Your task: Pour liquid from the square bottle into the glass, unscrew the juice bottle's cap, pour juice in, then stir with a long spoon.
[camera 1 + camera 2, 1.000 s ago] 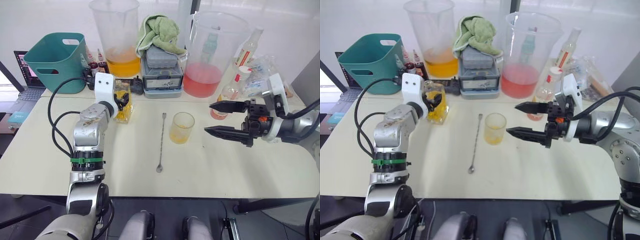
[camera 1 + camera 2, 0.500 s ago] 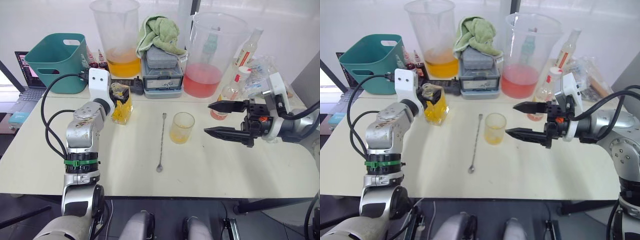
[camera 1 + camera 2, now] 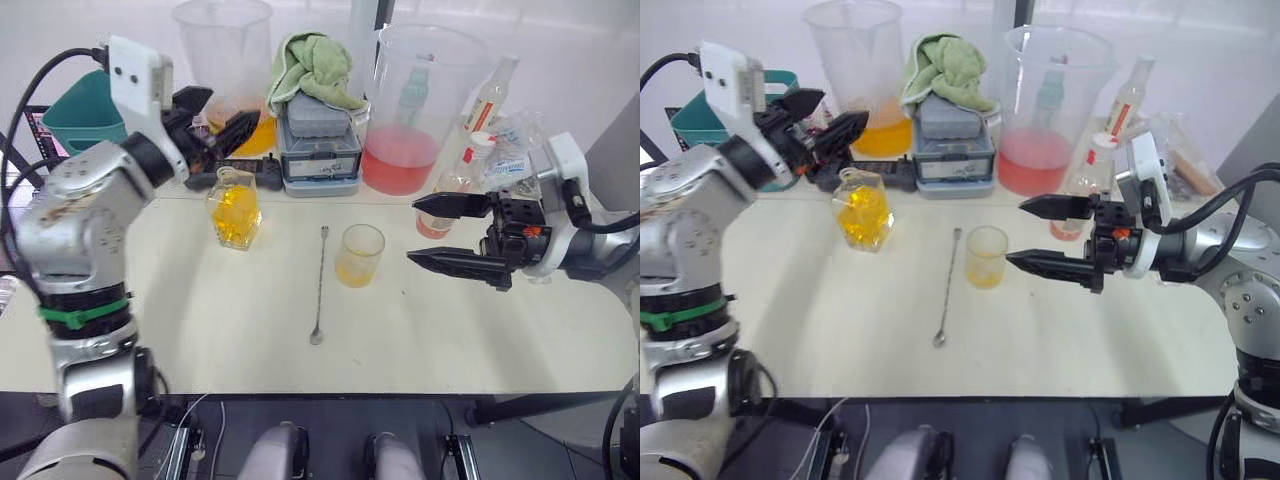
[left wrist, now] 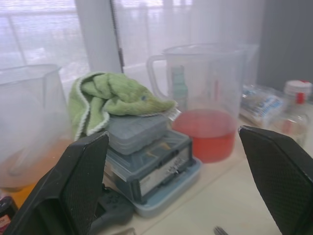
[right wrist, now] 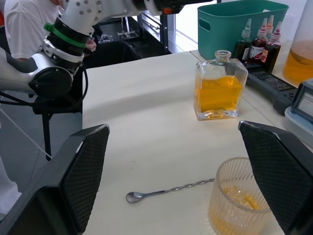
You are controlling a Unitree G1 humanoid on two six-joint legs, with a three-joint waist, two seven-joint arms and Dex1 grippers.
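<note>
Table point(image 3: 200, 300), juice bottle point(image 3: 441, 190) behind right tool point(image 3: 422, 232)

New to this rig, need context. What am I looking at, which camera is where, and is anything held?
It is a humanoid robot with two arms, each ending in two black fingers. Two pictures come from its head camera, looking down over the table; the other two come from cameras on its wrists, looking along the fingers.

On the table stand a square bottle of yellow liquid, a glass with some liquid in it, and a long spoon lying between them. The small juice bottle stands behind the right gripper.

Nothing is held. The left gripper is open above the square bottle; the right gripper is open beside the glass.
</note>
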